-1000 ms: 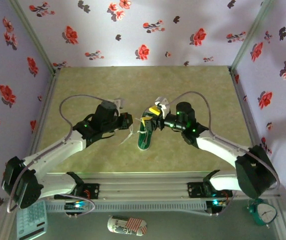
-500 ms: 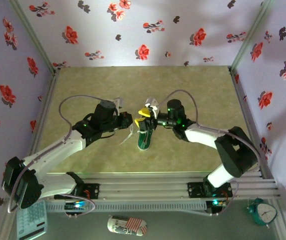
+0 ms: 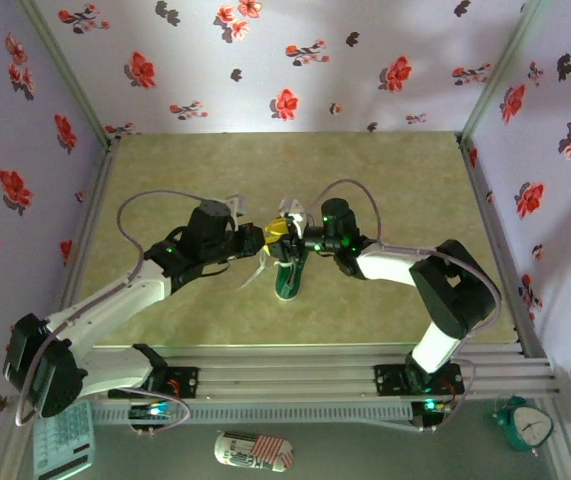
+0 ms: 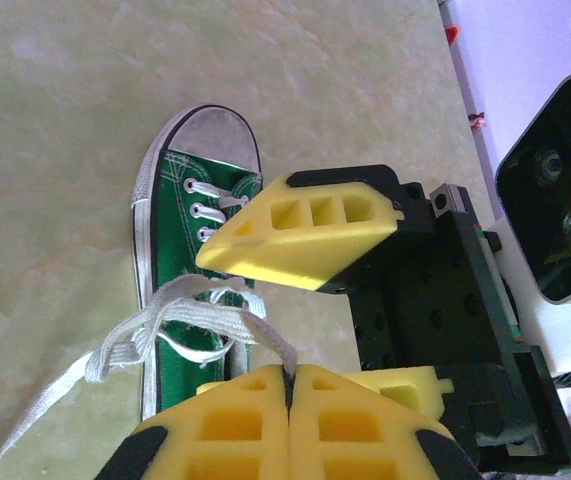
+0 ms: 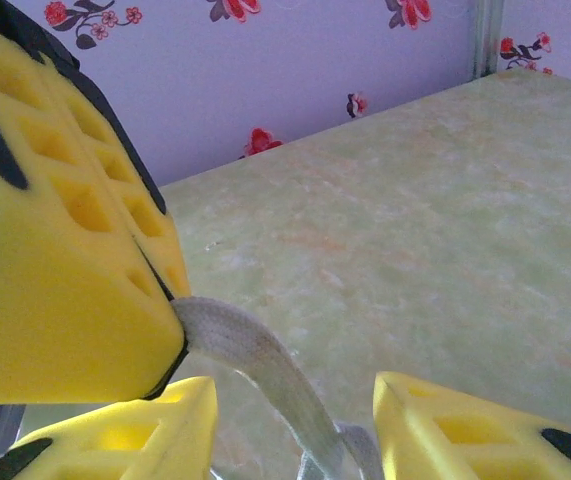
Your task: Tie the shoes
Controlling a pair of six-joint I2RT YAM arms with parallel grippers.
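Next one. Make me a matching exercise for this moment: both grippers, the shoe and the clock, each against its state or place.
Things:
1. left gripper
2. right gripper
3. sneaker
4. teal clock

States or places:
A. open, fingers apart around the white lace
B. lying on the table between the two arms
C. shut on that lace
D. off the table, past its near right corner

Pairs: 1-C, 2-A, 3-B, 4-D

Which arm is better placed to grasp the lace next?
Right, probably: the right gripper is open around the lace, while the left gripper is shut on it.
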